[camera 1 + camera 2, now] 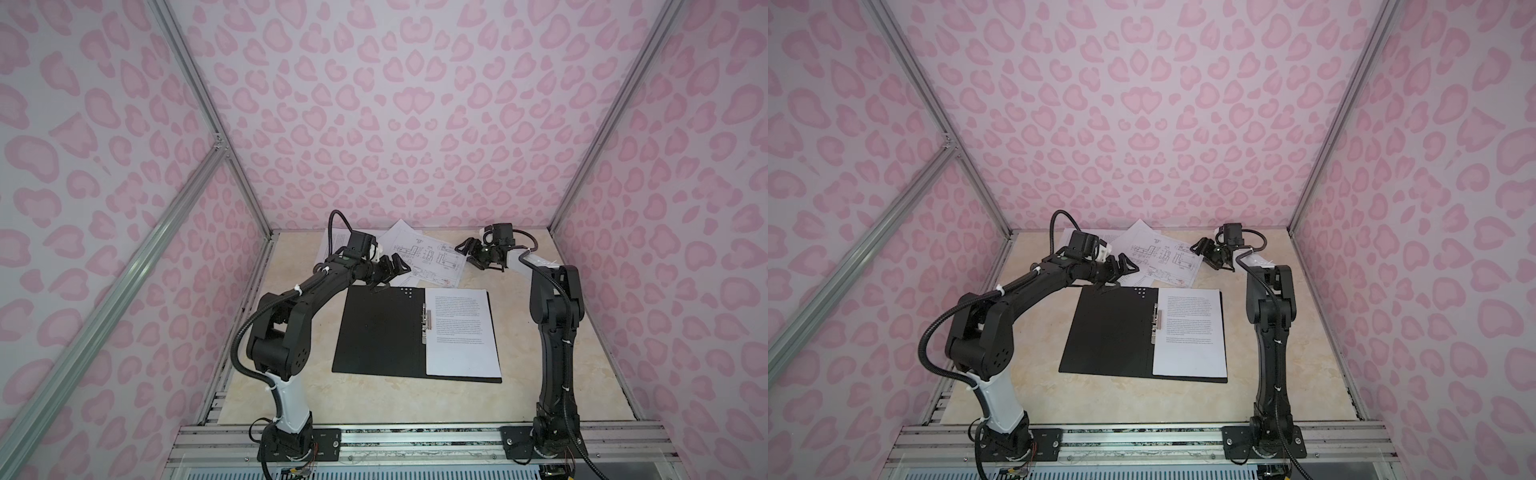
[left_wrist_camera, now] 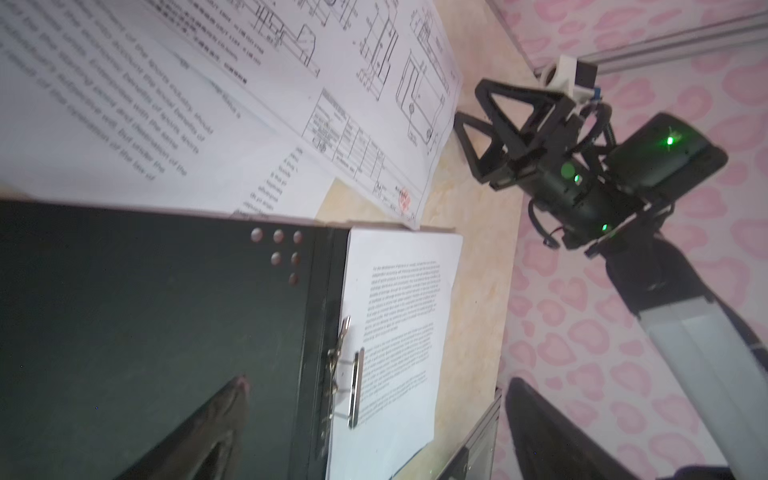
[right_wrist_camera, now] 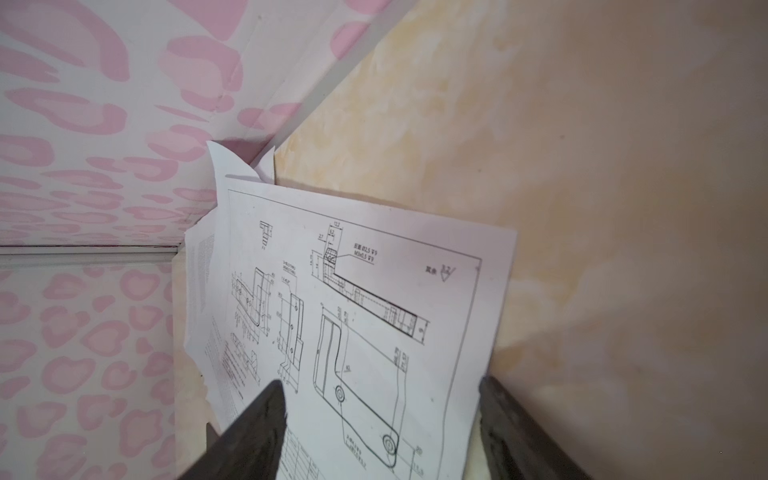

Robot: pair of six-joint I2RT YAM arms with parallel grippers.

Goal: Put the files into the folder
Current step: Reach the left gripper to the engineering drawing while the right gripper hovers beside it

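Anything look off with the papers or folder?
Yes. The loose sheets behind the folder lie fanned and overlapping, not squared. The drawing sheet sits rotated on top, and a corner curls up against the wall. The text sheet in the folder's right half lies straight.

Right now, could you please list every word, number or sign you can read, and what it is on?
"M3x0.5" – drawing sheet, by the hatched bracket end.
"3.2" – same sheet, in its corner symbol.
Printed sheet in the folder: too small to read.
Loose text sheets: blurred, only partly readable, such as "of the sports industry, should".
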